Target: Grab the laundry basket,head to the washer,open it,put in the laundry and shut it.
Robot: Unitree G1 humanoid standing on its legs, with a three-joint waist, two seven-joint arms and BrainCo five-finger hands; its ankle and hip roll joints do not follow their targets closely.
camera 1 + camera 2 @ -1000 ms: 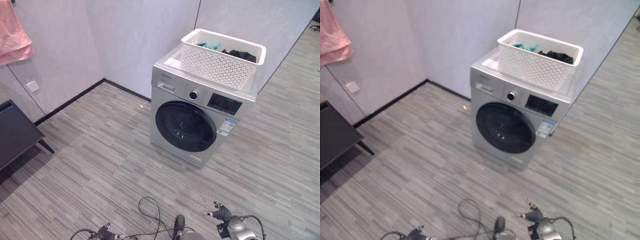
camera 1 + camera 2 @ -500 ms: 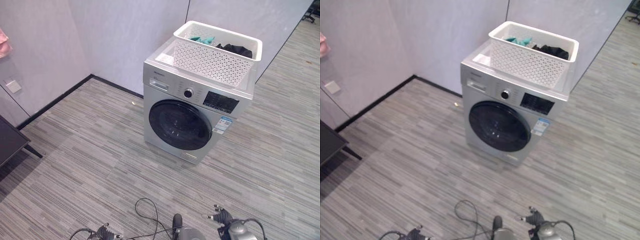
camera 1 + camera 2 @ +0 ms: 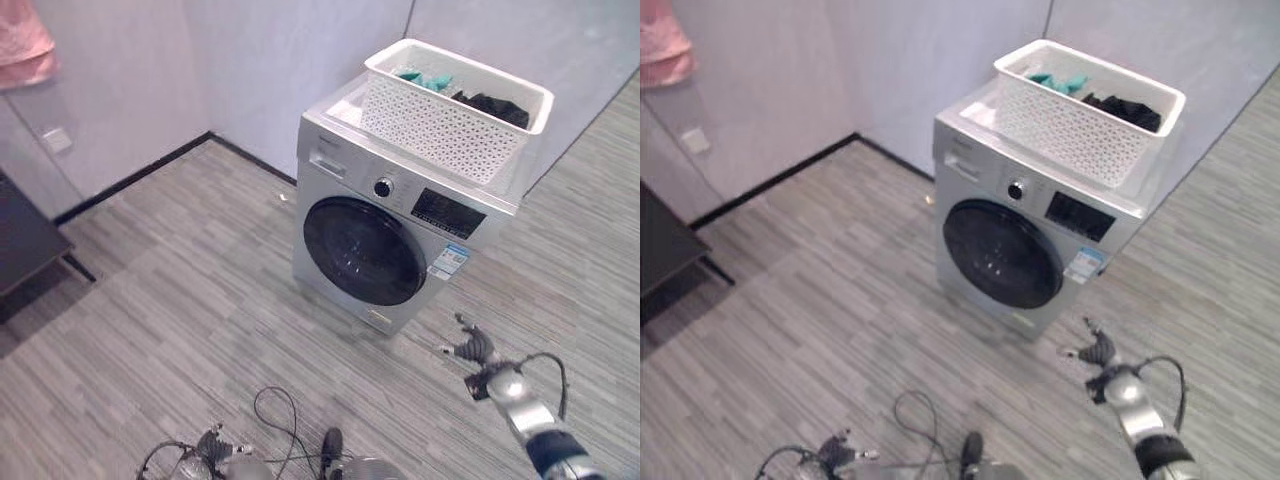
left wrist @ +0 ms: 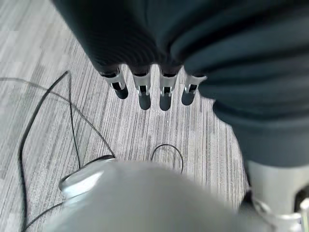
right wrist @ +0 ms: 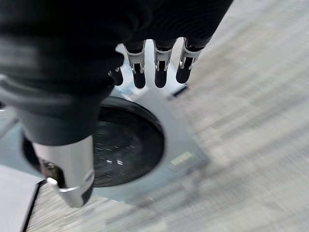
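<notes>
A silver front-loading washer [image 3: 400,230] stands against the wall with its round dark door [image 3: 362,250] closed. On top of it rests a white perforated laundry basket [image 3: 455,110] holding teal and black clothes. My right hand [image 3: 472,348] is raised over the floor, just off the washer's lower right corner, touching nothing. In the right wrist view its fingers [image 5: 159,67] are straight and point at the door [image 5: 125,145]. My left hand [image 3: 213,445] hangs low near the floor, and its fingers [image 4: 145,92] are straight with nothing in them.
A pink cloth [image 3: 25,40] hangs on the wall at the upper left, above a wall socket [image 3: 57,138]. A dark low table [image 3: 25,245] stands at the left. Grey plank floor [image 3: 180,300] lies between me and the washer.
My right arm has lifted forward and up towards the washer's front. The head camera has shifted, so the washer sits slightly differently in view. The left hand stays low.
</notes>
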